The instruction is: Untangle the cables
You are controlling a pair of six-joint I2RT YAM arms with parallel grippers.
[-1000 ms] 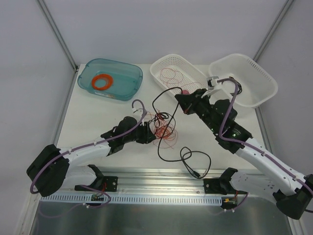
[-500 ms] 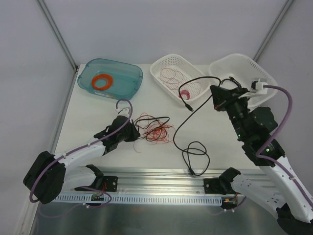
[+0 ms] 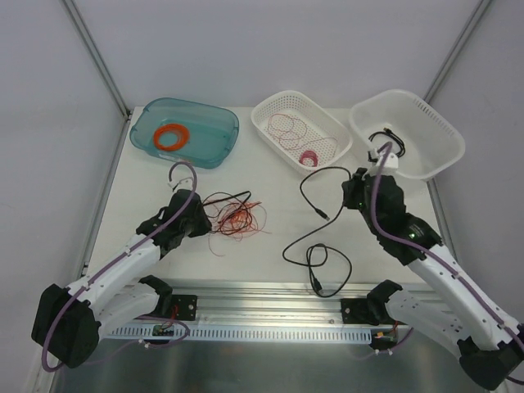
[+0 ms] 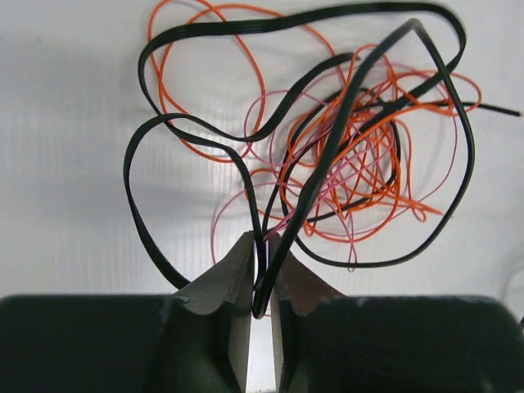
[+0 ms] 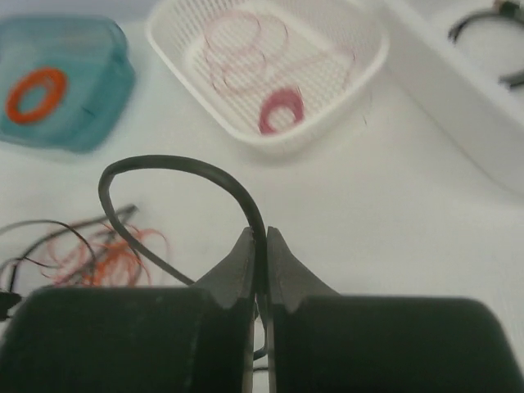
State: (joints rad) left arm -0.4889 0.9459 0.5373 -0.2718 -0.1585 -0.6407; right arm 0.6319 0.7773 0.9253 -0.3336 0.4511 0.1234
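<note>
The cables form two groups. A tangle point(image 3: 236, 216) of thin black, orange and red wires lies on the table left of centre, and fills the left wrist view point(image 4: 352, 155). My left gripper point(image 3: 203, 222) sits at its left edge, shut on black strands of it point(image 4: 260, 239). A thicker black cable point(image 3: 326, 264) lies apart in loops at the near middle, and one end rises in an arch point(image 5: 164, 164). My right gripper point(image 3: 351, 178) is shut on that arch point(image 5: 259, 232).
A teal tray point(image 3: 214, 136) with a thick orange ring point(image 3: 172, 137) stands at the back left. A white basket point(image 3: 266, 110) holds red wire and a pink spool point(image 3: 309, 157). Another white basket point(image 3: 442, 135) at the back right holds a black cable point(image 3: 385, 136).
My left gripper closed on the tangle and dragged it left. My right gripper swung out toward the right basket with the black cable, then came back toward the table's middle.
</note>
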